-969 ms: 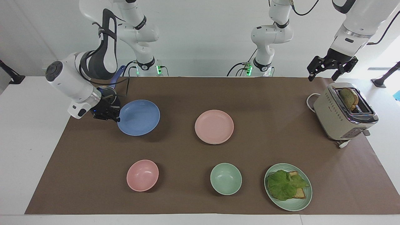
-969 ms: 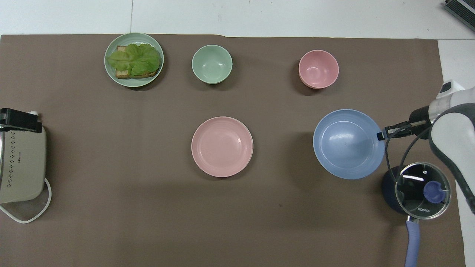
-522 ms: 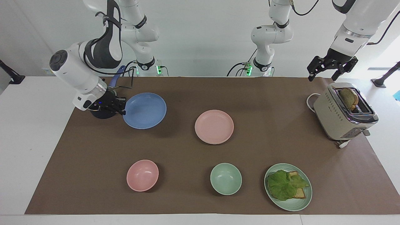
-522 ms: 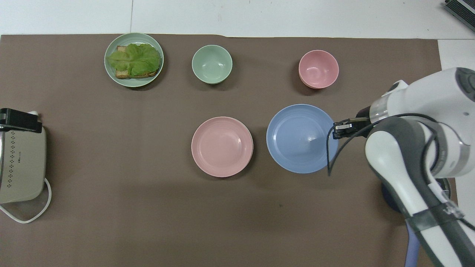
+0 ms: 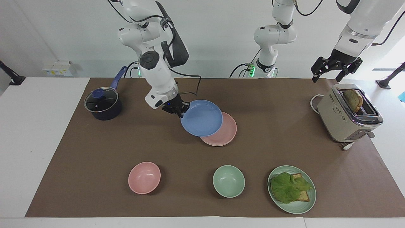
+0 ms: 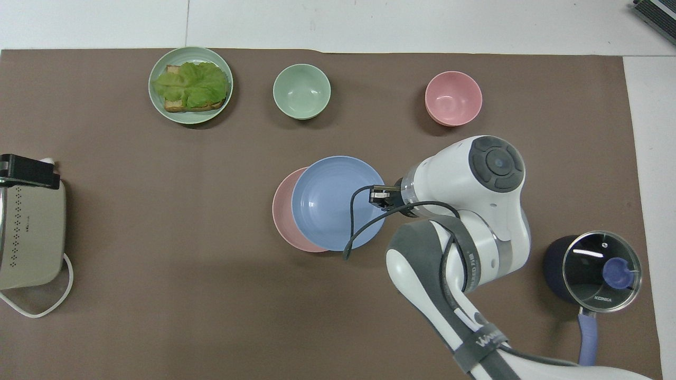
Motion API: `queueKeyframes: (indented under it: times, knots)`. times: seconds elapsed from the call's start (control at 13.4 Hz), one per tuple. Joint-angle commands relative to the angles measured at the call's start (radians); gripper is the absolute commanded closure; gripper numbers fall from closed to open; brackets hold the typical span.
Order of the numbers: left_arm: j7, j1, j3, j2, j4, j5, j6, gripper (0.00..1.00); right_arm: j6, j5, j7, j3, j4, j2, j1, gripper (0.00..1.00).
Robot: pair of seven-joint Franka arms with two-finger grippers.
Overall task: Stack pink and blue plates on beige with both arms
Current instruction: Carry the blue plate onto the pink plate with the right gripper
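My right gripper (image 5: 182, 109) (image 6: 377, 194) is shut on the rim of the blue plate (image 5: 201, 118) (image 6: 332, 203). It holds the plate slightly tilted in the air, over most of the pink plate (image 5: 226, 134) (image 6: 282, 211). The pink plate lies on the brown mat mid-table, and only a crescent of it shows past the blue one. No beige plate is in view. My left gripper (image 5: 329, 75) (image 6: 29, 171) waits open, raised above the toaster (image 5: 348, 114) at the left arm's end of the table.
The toaster (image 6: 31, 232) holds a slice of bread. A lidded dark pot (image 5: 102, 103) (image 6: 597, 269) stands at the right arm's end. Farther from the robots are a pink bowl (image 5: 144, 177) (image 6: 453, 97), a green bowl (image 5: 228, 181) (image 6: 301, 91) and a green plate (image 5: 308, 202) (image 6: 182, 117) with a lettuce sandwich.
My right arm has carried the blue plate from beside the pot toward the middle, and it now hangs over the pink plate. The left arm has not moved.
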Motion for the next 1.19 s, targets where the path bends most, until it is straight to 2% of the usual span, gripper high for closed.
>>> queueKeyframes:
  times: [0.0, 0.37, 0.97, 1.04, 1.12]
  knots:
    - [0.004, 0.013, -0.007, -0.011, -0.013, -0.009, -0.002, 0.0, 0.036, 0.025, 0.022, -0.005, -0.003, 0.023, 0.013, 1.0]
    - [0.004, 0.013, -0.007, -0.011, -0.013, -0.009, -0.003, 0.0, 0.113, 0.027, 0.046, -0.004, -0.003, 0.081, 0.049, 1.0]
    - [0.004, 0.013, -0.007, -0.011, -0.013, -0.009, -0.003, 0.0, 0.13, 0.03, 0.056, 0.007, -0.012, 0.109, 0.058, 1.0]
    - [0.004, 0.013, -0.007, -0.011, -0.013, -0.009, -0.002, 0.0, 0.139, 0.03, 0.054, 0.008, -0.012, 0.112, 0.056, 0.97]
    - [0.004, 0.013, -0.007, -0.011, -0.013, -0.009, -0.002, 0.0, 0.142, 0.03, 0.053, 0.008, -0.012, 0.112, 0.056, 0.87]
